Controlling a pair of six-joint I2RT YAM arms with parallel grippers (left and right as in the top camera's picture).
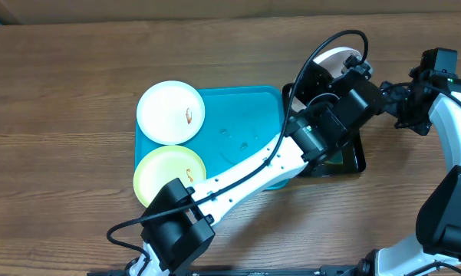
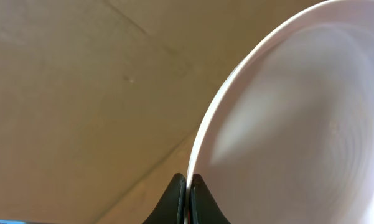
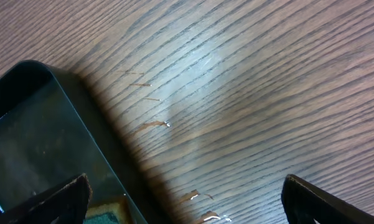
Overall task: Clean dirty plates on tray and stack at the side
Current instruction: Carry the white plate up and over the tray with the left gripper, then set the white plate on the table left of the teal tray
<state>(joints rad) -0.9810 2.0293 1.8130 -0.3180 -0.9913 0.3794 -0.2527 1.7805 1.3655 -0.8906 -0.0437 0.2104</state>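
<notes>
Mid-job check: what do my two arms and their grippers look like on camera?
Both the left arm and right arm have white links joined by boxy black joint housings. A thin black cable runs along the left arm and loops above its wrist. The left gripper and right gripper have black fingers.

Light falls evenly from above, bright without harshness. On the wooden desk (image 1: 61, 92) shadows are soft, darkest under the left arm (image 1: 253, 165) towards the front edge. The blue tray (image 1: 245, 123) shows small faint glints. The left wrist view is blurred: the white plate (image 2: 299, 124) sits too close and carries a pale sheen. The right wrist view has a broad whitish glare on the wood grain, and the black tray (image 3: 37, 143) is soft and dim.
</notes>
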